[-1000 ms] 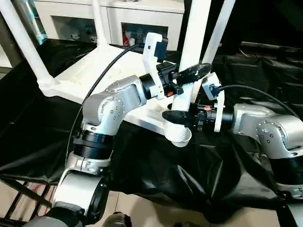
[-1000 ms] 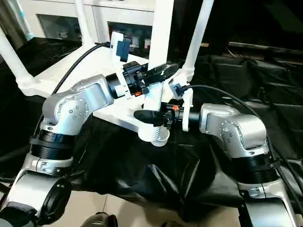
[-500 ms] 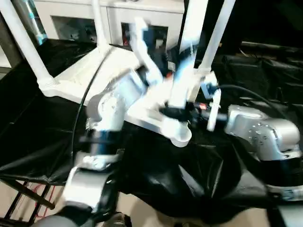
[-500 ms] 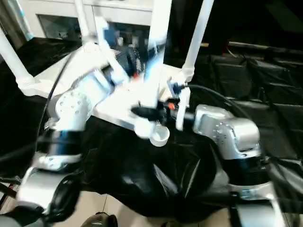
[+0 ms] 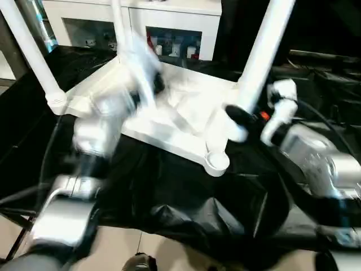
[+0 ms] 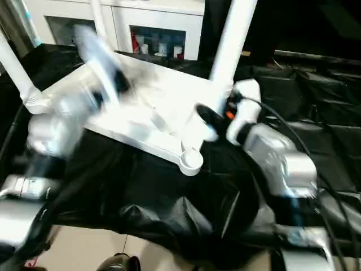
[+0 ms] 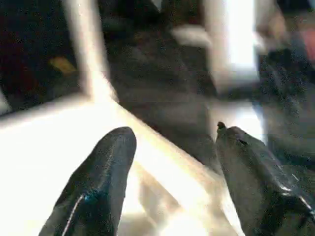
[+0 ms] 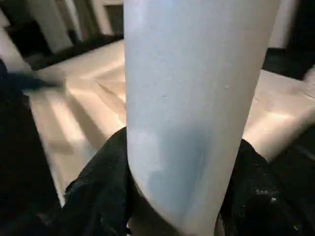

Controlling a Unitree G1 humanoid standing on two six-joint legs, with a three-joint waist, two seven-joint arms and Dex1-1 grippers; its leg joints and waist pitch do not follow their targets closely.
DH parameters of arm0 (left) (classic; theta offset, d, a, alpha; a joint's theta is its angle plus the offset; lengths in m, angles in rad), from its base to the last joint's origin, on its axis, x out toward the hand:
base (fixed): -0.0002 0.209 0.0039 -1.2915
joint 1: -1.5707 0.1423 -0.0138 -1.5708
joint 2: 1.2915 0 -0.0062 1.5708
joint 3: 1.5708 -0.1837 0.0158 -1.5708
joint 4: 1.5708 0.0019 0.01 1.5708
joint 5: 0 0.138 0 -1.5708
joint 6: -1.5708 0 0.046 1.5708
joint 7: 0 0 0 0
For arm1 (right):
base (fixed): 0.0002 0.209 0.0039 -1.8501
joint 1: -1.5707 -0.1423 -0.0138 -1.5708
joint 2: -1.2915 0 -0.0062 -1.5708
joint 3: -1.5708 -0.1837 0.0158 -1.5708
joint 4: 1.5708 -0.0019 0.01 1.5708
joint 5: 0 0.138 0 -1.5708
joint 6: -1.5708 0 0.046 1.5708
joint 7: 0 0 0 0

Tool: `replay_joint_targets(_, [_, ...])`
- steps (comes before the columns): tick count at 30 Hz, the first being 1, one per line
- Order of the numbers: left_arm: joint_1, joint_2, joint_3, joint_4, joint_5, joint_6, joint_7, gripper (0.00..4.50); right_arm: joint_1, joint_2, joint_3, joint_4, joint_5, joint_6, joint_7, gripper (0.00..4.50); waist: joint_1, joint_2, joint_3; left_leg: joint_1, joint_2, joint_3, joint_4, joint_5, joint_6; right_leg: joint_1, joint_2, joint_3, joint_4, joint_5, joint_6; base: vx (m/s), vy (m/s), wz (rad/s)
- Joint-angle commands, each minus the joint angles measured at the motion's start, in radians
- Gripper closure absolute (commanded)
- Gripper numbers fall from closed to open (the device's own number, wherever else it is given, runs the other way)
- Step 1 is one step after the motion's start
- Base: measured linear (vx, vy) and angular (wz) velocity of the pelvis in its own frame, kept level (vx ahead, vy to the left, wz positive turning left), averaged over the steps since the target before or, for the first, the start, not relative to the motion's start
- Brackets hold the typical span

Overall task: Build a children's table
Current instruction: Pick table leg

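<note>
1. The children's table [image 5: 169,121] lies upside down on the black-draped desk [image 5: 186,209], its underside facing up.
2. Legs stand in the far sockets; the near corner socket [image 5: 217,162] is empty, so by my reading work remains.
3. The right gripper [image 8: 172,196] has its fingers clamped around a leg [image 5: 262,53] beside that socket.
4. The left gripper [image 7: 172,162] has its fingers wide, holding nothing.

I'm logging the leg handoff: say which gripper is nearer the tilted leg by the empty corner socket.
Right. The right gripper is clamped around the leg; the left gripper, fingers apart, is off over the tabletop.
</note>
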Motion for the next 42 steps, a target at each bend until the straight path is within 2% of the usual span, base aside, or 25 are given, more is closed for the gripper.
replay_joint_targets(1, [-0.014, 0.02, -0.075, 0.007, 0.051, -0.047, -0.122, 1.46, 0.008, -0.012, 0.004, -0.017, -0.012, -0.032, -0.005, 2.59, -0.004, 0.002, -0.1, 0.054, 0.054, -0.037, -0.082, -0.243, -0.077, 0.033, -0.059, 0.034, -0.062, -0.23, -0.193, 0.0, 0.0, 0.0])
replay_joint_targets(2, [-0.014, 0.023, -0.091, 0.014, 0.062, -0.056, -0.142, 1.46, 0.01, -0.013, 0.006, -0.017, -0.015, -0.036, -0.006, 2.59, -0.003, -0.001, -0.098, 0.052, 0.053, -0.039, -0.083, -0.252, -0.073, 0.032, -0.062, 0.035, -0.071, -0.253, -0.189, 0.0, 0.0, 0.0])
replay_joint_targets(4, [-0.026, 0.02, -0.142, 0.075, 0.135, -0.124, -0.176, 1.46, 0.016, -0.011, 0.015, -0.023, -0.025, -0.045, -0.002, 2.59, -0.006, 0.006, -0.095, 0.056, 0.055, -0.039, -0.084, -0.287, -0.083, 0.028, -0.061, 0.036, -0.073, -0.295, -0.184, 0.0, 0.0, 0.0])
replay_joint_targets(5, [-0.039, 0.016, -0.163, 0.115, 0.169, -0.162, -0.177, 1.46, 0.019, -0.008, 0.017, -0.026, -0.031, -0.048, -0.001, 2.59, -0.008, 0.002, -0.093, 0.056, 0.055, -0.04, -0.085, -0.309, -0.085, 0.029, -0.062, 0.036, -0.075, -0.317, -0.179, 0.0, 0.0, 0.0])
replay_joint_targets(6, [-0.048, 0.014, -0.175, 0.141, 0.189, -0.186, -0.177, 1.46, 0.02, -0.006, 0.018, -0.028, -0.035, -0.05, 0.0, 2.59, -0.009, 0.003, -0.095, 0.055, 0.055, -0.042, -0.085, -0.317, -0.084, 0.03, -0.063, 0.037, -0.079, -0.337, -0.169, 0.0, 0.0, 0.0])
replay_joint_targets(7, [-0.048, 0.014, -0.175, 0.141, 0.189, -0.186, -0.177, 1.46, 0.02, -0.006, 0.018, -0.028, -0.035, -0.05, 0.0, 2.59, -0.009, 0.002, -0.096, 0.055, 0.055, -0.043, -0.085, -0.316, -0.086, 0.03, -0.063, 0.037, -0.077, -0.336, -0.168, 0.0, 0.0, 0.0])
replay_joint_targets(8, [-0.075, 0.011, -0.214, 0.217, 0.248, -0.261, -0.162, 1.46, 0.023, -0.001, 0.021, -0.032, -0.038, -0.052, 0.0, 2.59, -0.011, 0.007, -0.095, 0.054, 0.055, -0.044, -0.086, -0.319, -0.086, 0.028, -0.061, 0.036, -0.079, -0.335, -0.17, 0.0, 0.0, 0.0])
replay_joint_targets(9, [-0.075, 0.011, -0.214, 0.217, 0.248, -0.261, -0.162, 1.46, 0.023, -0.001, 0.021, -0.032, -0.038, -0.052, 0.0, 2.59, -0.011, 0.007, -0.095, 0.058, 0.055, -0.043, -0.086, -0.331, -0.088, 0.025, -0.061, 0.036, -0.08, -0.341, -0.167, 0.0, 0.0, 0.0])
replay_joint_targets(11, [-0.13, 0.002, -0.269, 0.357, 0.337, -0.336, -0.106, 1.46, 0.03, 0.001, 0.029, -0.04, -0.039, -0.055, 0.0, 2.59, -0.012, 0.012, -0.097, 0.059, 0.056, -0.046, -0.087, -0.345, -0.093, 0.028, -0.062, 0.034, -0.074, -0.31, -0.182, 0.0, 0.0, 0.0])
replay_joint_targets(13, [-0.138, -0.001, -0.276, 0.379, 0.351, -0.345, -0.089, 1.46, 0.032, 0.001, 0.031, -0.041, -0.04, -0.057, 0.0, 2.59, -0.014, 0.009, -0.098, 0.058, 0.056, -0.046, -0.087, -0.344, -0.092, 0.029, -0.062, 0.034, -0.073, -0.296, -0.189, 0.0, 0.0, 0.0])
replay_joint_targets(14, [-0.15, -0.009, -0.274, 0.415, 0.364, -0.356, -0.069, 1.46, 0.034, 0.0, 0.033, -0.041, -0.04, -0.059, 0.001, 2.59, -0.014, 0.013, -0.097, 0.058, 0.056, -0.045, -0.086, -0.34, -0.087, 0.029, -0.063, 0.034, -0.073, -0.285, -0.199, 0.0, 0.0, 0.0])
replay_joint_targets(17, [-0.173, -0.027, -0.263, 0.482, 0.383, -0.376, -0.036, 1.81, 0.038, 0.001, 0.035, -0.046, -0.041, -0.059, 0.001, 2.59, -0.013, 0.012, -0.099, 0.057, 0.055, -0.043, -0.083, -0.319, -0.072, 0.032, -0.062, 0.033, -0.07, -0.239, -0.223, 0.0, 0.0, 0.0])
replay_joint_targets(18, [-0.181, -0.034, -0.259, 0.503, 0.387, -0.382, -0.024, 1.81, 0.04, 0.001, 0.035, -0.049, -0.041, -0.058, 0.001, 2.59, -0.012, 0.015, -0.099, 0.055, 0.055, -0.043, -0.083, -0.309, -0.065, 0.033, -0.061, 0.033, -0.069, -0.22, -0.231, 0.0, 0.0, 0.0])
replay_joint_targets(21, [-0.199, -0.043, -0.261, 0.548, 0.404, -0.404, 0.003, 2.08, 0.045, 0.004, 0.036, -0.056, -0.044, -0.055, 0.002, 2.59, -0.012, 0.014, -0.099, 0.056, 0.055, -0.042, -0.082, -0.317, -0.058, 0.033, -0.06, 0.032, -0.07, -0.215, -0.238, 0.0, 0.0, 0.0])
replay_joint_targets(22, [-0.218, -0.052, -0.265, 0.601, 0.419, -0.426, -0.001, 2.08, 0.052, 0.002, 0.042, -0.062, -0.046, -0.054, 0.004, 2.59, -0.012, 0.014, -0.097, 0.057, 0.055, -0.043, -0.084, -0.326, -0.056, 0.032, -0.06, 0.031, -0.073, -0.226, -0.238, 0.0, 0.0, 0.0])
replay_joint_targets(25, [-0.235, -0.059, -0.254, 0.64, 0.42, -0.429, -0.042, 2.3, 0.057, 0.0, 0.048, -0.067, -0.044, -0.053, 0.007, 2.59, -0.012, 0.016, -0.095, 0.059, 0.055, -0.045, -0.084, -0.346, -0.061, 0.033, -0.063, 0.032, -0.076, -0.253, -0.237, 0.0, 0.0, 0.0])
replay_joint_targets(26, [-0.241, -0.058, -0.251, 0.648, 0.418, -0.423, -0.071, 2.48, 0.058, -0.001, 0.05, -0.067, -0.044, -0.053, 0.009, 2.59, -0.012, 0.015, -0.096, 0.059, 0.056, -0.045, -0.084, -0.349, -0.063, 0.032, -0.064, 0.032, -0.076, -0.259, -0.239, 0.0, 0.0, 0.0])
replay_joint_targets(27, [-0.248, -0.057, -0.246, 0.652, 0.409, -0.409, -0.125, 2.48, 0.061, -0.006, 0.053, -0.067, -0.046, -0.053, 0.014, 2.59, -0.013, 0.014, -0.095, 0.059, 0.056, -0.045, -0.085, -0.351, -0.063, 0.032, -0.064, 0.031, -0.076, -0.261, -0.242, 0.0, 0.0, 0.0])
replay_joint_targets(28, [-0.257, -0.056, -0.243, 0.66, 0.405, -0.401, -0.178, 2.67, 0.063, -0.012, 0.059, -0.067, -0.049, -0.054, 0.021, 2.59, -0.011, 0.016, -0.096, 0.059, 0.057, -0.045, -0.085, -0.345, -0.063, 0.033, -0.066, 0.032, -0.076, -0.259, -0.244, 0.0, 0.0, 0.0])
replay_joint_targets(32, [-0.271, -0.053, -0.248, 0.669, 0.404, -0.36, -0.279, 2.86, 0.068, -0.018, 0.062, -0.067, -0.053, -0.054, 0.031, 2.59, -0.011, 0.013, -0.097, 0.058, 0.057, -0.043, -0.085, -0.325, -0.053, 0.035, -0.067, 0.032, -0.071, -0.217, -0.263, 0.0, 0.0, 0.0])
replay_joint_targets(33, [-0.277, -0.049, -0.259, 0.668, 0.411, -0.332, -0.327, 3.08, 0.069, -0.022, 0.063, -0.066, -0.055, -0.055, 0.035, 2.59, -0.01, 0.013, -0.097, 0.057, 0.057, -0.043, -0.084, -0.314, -0.048, 0.036, -0.067, 0.032, -0.07, -0.208, -0.269, 0.0, 0.0, 0.0])
replay_joint_targets(35, [-0.287, -0.044, -0.283, 0.674, 0.435, -0.303, -0.386, 3.13, 0.069, -0.029, 0.066, -0.059, -0.062, -0.059, 0.041, 2.59, -0.008, 0.015, -0.097, 0.058, 0.058, -0.042, -0.083, -0.306, -0.046, 0.036, -0.068, 0.032, -0.07, -0.206, -0.273, 0.0, 0.0, 0.0])
replay_joint_targets(36, [-0.29, -0.04, -0.298, 0.677, 0.457, -0.3, -0.395, 3.15, 0.068, -0.032, 0.069, -0.055, -0.065, -0.062, 0.044, 2.59, -0.008, 0.008, -0.097, 0.057, 0.058, -0.041, -0.083, -0.304, -0.042, 0.037, -0.068, 0.032, -0.069, -0.209, -0.274, 0.0, 0.0, 0.0])
replay_joint_targets(38, [-0.291, -0.037, -0.311, 0.679, 0.485, -0.303, -0.39, 3.47, 0.065, -0.034, 0.073, -0.05, -0.068, -0.066, 0.047, 2.59, -0.007, 0.01, -0.096, 0.058, 0.06, -0.043, -0.083, -0.312, -0.042, 0.037, -0.072, 0.033, -0.072, -0.232, -0.271, 0.0, 0.0, 0.0])
replay_joint_targets(42, [-0.291, -0.029, -0.327, 0.679, 0.521, -0.311, -0.368, 3.66, 0.058, -0.037, 0.082, -0.04, -0.078, -0.075, 0.053, 2.59, -0.009, 0.009, -0.094, 0.06, 0.062, -0.046, -0.086, -0.341, -0.051, 0.036, -0.072, 0.032, -0.076, -0.277, -0.263, 0.0, 0.0, 0.0])
